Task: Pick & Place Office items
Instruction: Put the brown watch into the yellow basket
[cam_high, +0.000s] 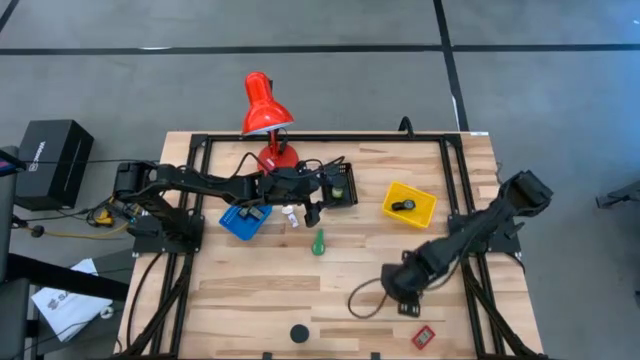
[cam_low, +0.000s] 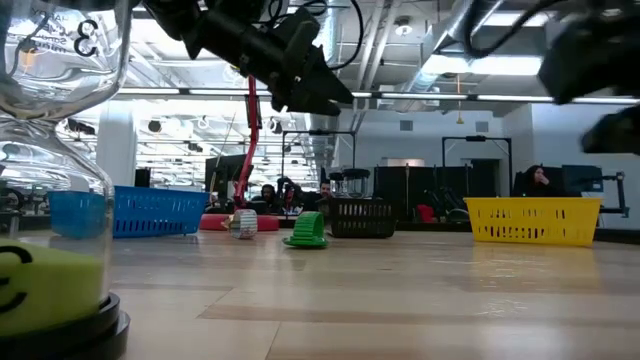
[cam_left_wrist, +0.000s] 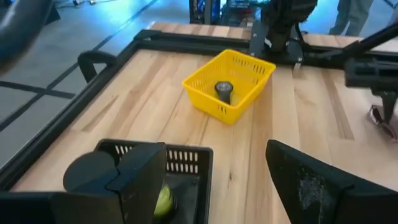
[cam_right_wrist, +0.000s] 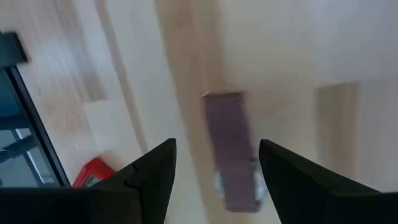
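Note:
My right gripper (cam_right_wrist: 214, 171) is open and points down over the near right of the table (cam_high: 405, 283). A brown block (cam_right_wrist: 230, 149) lies on the wood below the gap between its fingers, and they do not touch it. A red tag (cam_high: 423, 337) lies nearer the front edge, also seen as a red tag (cam_right_wrist: 93, 174) in the wrist view. My left gripper (cam_left_wrist: 208, 186) is open and hangs beside the black bin (cam_high: 340, 186) with nothing between its fingers. A green piece (cam_high: 318, 242), a white tube (cam_high: 290, 215) and a black disc (cam_high: 299, 333) rest on the table.
The yellow bin (cam_high: 410, 205) holds a black item (cam_left_wrist: 224, 91). The blue bin (cam_high: 243, 220) sits under the left arm and the red lamp (cam_high: 268, 112) stands at the far edge. A cable loop (cam_high: 365, 300) lies by my right gripper. Bare wood shows at the near left.

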